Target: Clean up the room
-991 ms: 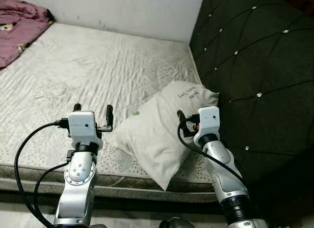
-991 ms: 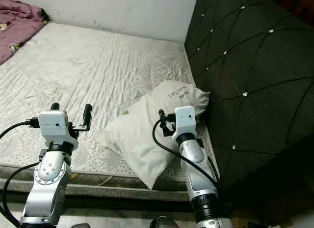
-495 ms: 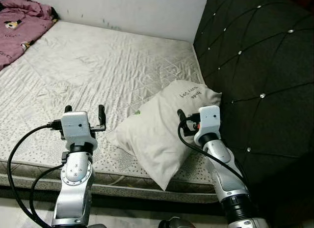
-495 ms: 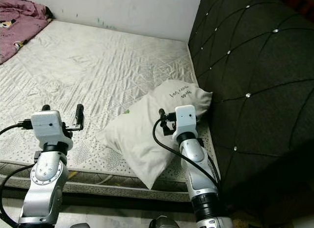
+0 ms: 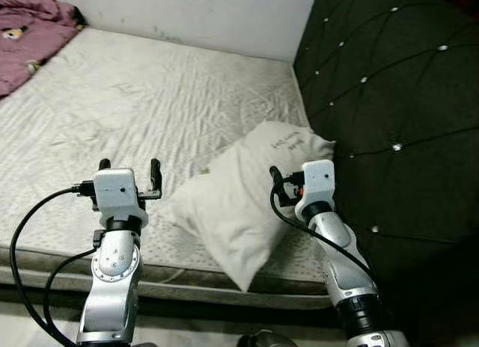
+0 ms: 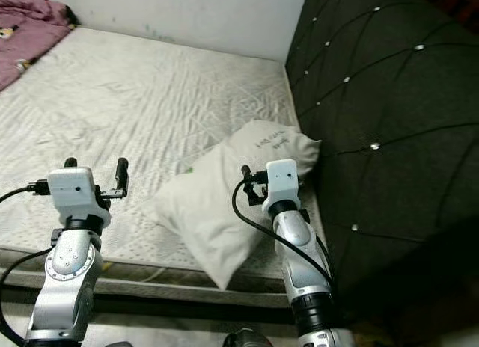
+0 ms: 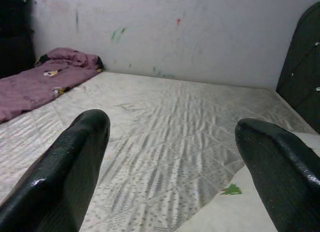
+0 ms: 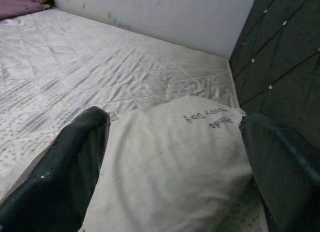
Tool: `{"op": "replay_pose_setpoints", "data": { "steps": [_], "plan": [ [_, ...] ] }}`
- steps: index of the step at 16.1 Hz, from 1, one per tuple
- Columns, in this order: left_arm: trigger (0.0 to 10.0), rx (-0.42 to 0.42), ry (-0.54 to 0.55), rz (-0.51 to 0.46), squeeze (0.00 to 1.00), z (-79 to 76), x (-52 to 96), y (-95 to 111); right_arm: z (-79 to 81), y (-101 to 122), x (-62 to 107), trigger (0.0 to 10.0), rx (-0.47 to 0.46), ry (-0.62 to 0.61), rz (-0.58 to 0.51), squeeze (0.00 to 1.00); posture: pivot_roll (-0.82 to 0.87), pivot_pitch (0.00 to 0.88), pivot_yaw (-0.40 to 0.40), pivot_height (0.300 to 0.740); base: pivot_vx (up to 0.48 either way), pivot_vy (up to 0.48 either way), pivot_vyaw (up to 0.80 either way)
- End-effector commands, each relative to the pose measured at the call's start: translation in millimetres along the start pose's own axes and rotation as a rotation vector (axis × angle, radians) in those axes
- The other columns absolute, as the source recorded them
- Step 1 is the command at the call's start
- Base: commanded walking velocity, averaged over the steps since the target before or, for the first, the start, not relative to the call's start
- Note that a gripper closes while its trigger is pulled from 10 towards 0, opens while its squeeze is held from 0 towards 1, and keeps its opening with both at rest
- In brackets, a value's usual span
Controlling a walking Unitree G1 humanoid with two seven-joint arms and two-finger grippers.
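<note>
White pillow [image 5: 243, 201] lies on mattress [image 5: 112, 108] beside dark headboard [image 5: 389, 100]. Left gripper [image 5: 127, 167] raised over mattress edge, fingers spread, empty. Right gripper [image 8: 170, 157] above pillow, fingers apart, empty.

A white pillow [image 6: 224, 201] lies slantwise on the bed's grey quilted mattress [image 6: 150, 100], its upper corner tucked against the dark tufted headboard [image 6: 374, 115] and its lower corner hanging over the mattress edge. Small dark writing shows near the pillow's top. The right gripper [image 6: 258, 181] is raised just over the pillow's headboard side. The left gripper [image 6: 93, 171] hovers over the mattress on the pillow's other side, fingers spread, a short way from it. Far from the pillow, a pink blanket [image 6: 26, 29] sits bunched at the wall [image 6: 187, 14].
</note>
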State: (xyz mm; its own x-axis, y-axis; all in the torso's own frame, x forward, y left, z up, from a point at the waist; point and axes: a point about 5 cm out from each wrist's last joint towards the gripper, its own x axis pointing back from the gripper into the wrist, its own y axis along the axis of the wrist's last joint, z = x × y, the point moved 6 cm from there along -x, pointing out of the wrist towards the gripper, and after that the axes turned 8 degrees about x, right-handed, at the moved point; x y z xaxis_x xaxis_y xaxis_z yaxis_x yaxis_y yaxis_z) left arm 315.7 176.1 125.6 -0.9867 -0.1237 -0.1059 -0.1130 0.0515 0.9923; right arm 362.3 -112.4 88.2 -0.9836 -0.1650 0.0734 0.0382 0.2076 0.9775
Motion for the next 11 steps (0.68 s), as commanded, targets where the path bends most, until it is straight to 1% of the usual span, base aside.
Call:
{"op": "replay_pose_setpoints", "data": {
  "steps": [1, 4, 5, 6, 8, 9, 10, 11],
  "plan": [
    [10.0, 0.002, -0.021, -0.004, 0.00, -7.5, -0.8, 1.6, -8.4, -0.8, -0.9, 10.0, 0.009, -0.020, 0.005, 0.00, 0.10, 0.000, -0.116, 0.740, 0.000, -0.326, 0.00],
    [10.0, 0.022, -0.019, -0.005, 0.00, -6.5, -0.7, 1.7, -8.2, -0.7, -0.9, 10.0, 0.009, -0.018, 0.005, 0.00, 0.10, 0.000, -0.117, 0.740, 0.000, 0.000, 0.00],
    [10.0, 0.051, -0.025, -0.004, 0.00, -6.4, -0.3, 1.1, -8.0, -0.7, -0.9, 10.0, 0.009, -0.018, 0.005, 0.00, 0.10, 0.000, -0.117, 0.740, 0.000, 0.000, 0.00],
    [10.0, 0.049, -0.027, -0.012, 0.00, -6.2, -0.1, 2.6, -8.0, -0.7, -0.9, 10.0, 0.009, -0.018, 0.005, 0.00, 0.10, 0.000, -0.117, 0.740, 0.000, 0.000, 0.00],
    [10.0, 0.025, -0.033, -0.030, 0.00, -7.4, 0.4, 6.3, -8.0, -0.5, -0.8, 10.0, 0.009, -0.019, 0.004, 0.00, 0.10, 0.000, -0.117, 0.740, 0.000, 0.000, 0.00],
    [10.0, -0.039, -0.039, -0.052, 0.00, -10.1, 0.8, 10.4, -8.1, -0.3, -0.9, 10.0, 0.010, -0.019, 0.003, 0.00, 0.10, 0.000, -0.117, 0.740, 0.000, 0.000, 0.00],
    [10.0, -0.051, -0.050, -0.078, 0.00, -12.6, 1.8, 15.1, -8.2, 0.4, -0.9, 10.0, 0.012, -0.020, 0.001, 0.00, 0.10, 0.000, -0.117, 0.740, 0.000, 0.000, 0.00],
    [10.0, -0.015, -0.106, -0.084, 0.00, -17.9, 4.3, 17.7, -8.5, 2.5, -0.7, 10.0, 0.016, -0.021, -0.006, 0.00, 0.10, 0.000, -0.115, 0.740, 0.000, 0.000, 0.00]
  ]
}}
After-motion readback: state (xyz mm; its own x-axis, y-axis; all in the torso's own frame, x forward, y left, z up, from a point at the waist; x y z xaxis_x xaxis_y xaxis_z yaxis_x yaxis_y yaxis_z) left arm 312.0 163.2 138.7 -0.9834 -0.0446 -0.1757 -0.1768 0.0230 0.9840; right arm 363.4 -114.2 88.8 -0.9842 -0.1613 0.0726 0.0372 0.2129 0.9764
